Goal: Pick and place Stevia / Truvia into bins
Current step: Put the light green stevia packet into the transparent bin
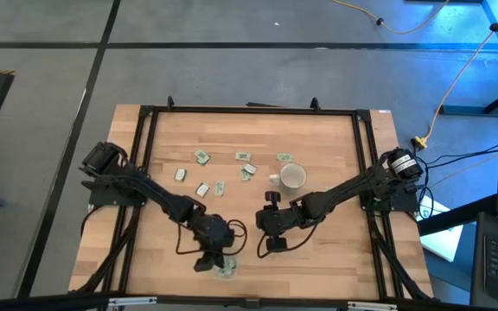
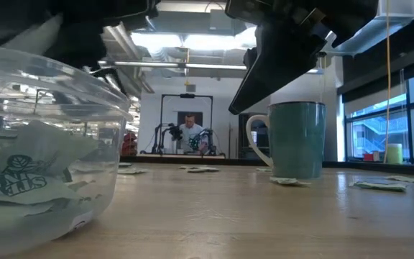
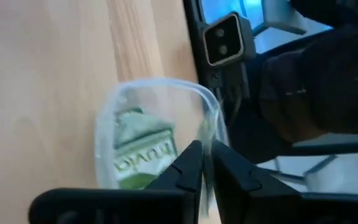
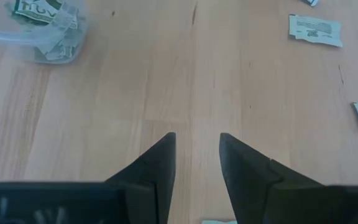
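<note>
Left arm reaching toward lower centre of the high view, left claw (image 1: 213, 259) with fingers nearly closed, right arm bent inward at centre, right claw (image 1: 271, 245) fingers parted

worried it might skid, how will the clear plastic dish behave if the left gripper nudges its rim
The clear plastic dish looks thin-walled and holds only paper Truvia and Stevia sachets, so it is probably light and would slide on the smooth wooden table. The left gripper, at its rim, might flex or tip it.

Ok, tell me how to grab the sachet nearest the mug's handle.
Come straight down on that sachet. It lies flat on the table, so close the fingers across its short width, pinching the paper edges. The mug stands close by, so keep clear.
</note>
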Controlling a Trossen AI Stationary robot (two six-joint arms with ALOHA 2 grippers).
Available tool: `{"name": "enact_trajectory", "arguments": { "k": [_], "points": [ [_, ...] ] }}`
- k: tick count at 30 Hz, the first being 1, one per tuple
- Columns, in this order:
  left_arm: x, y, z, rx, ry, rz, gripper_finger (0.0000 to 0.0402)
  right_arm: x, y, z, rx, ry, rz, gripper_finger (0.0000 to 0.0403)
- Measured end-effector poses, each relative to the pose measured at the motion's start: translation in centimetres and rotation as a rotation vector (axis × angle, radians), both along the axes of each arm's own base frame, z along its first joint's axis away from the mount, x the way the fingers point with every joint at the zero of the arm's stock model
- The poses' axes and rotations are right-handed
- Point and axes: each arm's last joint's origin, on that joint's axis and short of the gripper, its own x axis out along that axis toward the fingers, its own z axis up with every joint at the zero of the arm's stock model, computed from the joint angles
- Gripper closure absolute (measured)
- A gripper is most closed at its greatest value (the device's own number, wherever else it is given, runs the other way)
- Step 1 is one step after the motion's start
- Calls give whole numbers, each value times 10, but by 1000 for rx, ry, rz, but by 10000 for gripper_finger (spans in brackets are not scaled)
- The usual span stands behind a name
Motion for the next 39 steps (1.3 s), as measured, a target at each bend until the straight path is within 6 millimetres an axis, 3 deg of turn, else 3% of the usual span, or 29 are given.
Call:
{"name": "enact_trajectory", "arguments": {
  "k": [9,16,23,31,39],
  "points": [
    [3,8,3,61,-82,-32,355,-2,-1,-1,-8,20,0,276],
    [-3,23,26,143,-201,-98,364,-5,-2,-4,-58,68,41,276],
    [-16,31,42,298,-340,-272,377,-18,-12,-12,-63,217,-117,276],
    [-21,51,22,344,-343,-254,382,-31,-16,-31,15,311,-148,276],
    [-20,68,13,218,-437,-232,382,-36,-20,-50,54,253,-147,276]
  ]
}}
